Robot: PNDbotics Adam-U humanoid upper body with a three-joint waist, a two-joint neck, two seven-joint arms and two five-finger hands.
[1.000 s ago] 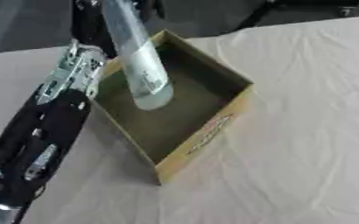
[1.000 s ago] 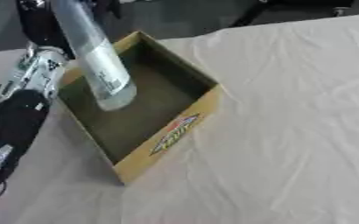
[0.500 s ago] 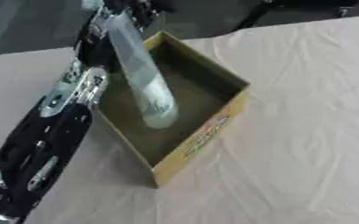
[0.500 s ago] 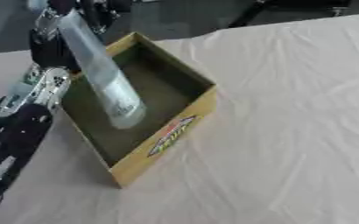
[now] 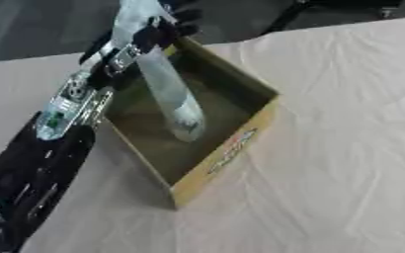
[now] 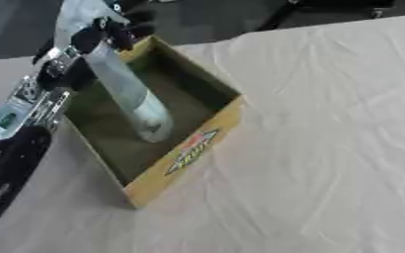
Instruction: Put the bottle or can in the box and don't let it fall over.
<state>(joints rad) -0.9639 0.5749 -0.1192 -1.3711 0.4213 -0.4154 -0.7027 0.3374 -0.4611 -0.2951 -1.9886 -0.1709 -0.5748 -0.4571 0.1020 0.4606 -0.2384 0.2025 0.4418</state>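
Change since earlier: bottle (image 5: 170,94) sits deeper in the box (image 5: 232,153) than a second ago, its lower end now near the middle of the box floor; the left robot hand (image 5: 150,30) has come lower and further toward the middle of the frame. The whole view has barely shifted, so little of this is camera tilt.
Bottle: clear, pale, with a lighter band near its lower end; leaning, top toward the upper left, base down inside the box. Whether the base touches the floor cannot be told.
Left robot hand: dark fingers opening round the bottle's upper part, at the top left of the frame above the box's far corner; its arm runs down to the lower left corner.
Right robot hand: shows in neither view.
Box: open cardboard tray, dark olive inside, yellow front wall with a red and green logo, left of centre.
Worktop (image 5: 344,148): covered in a creased pale cloth; the box rests on it.
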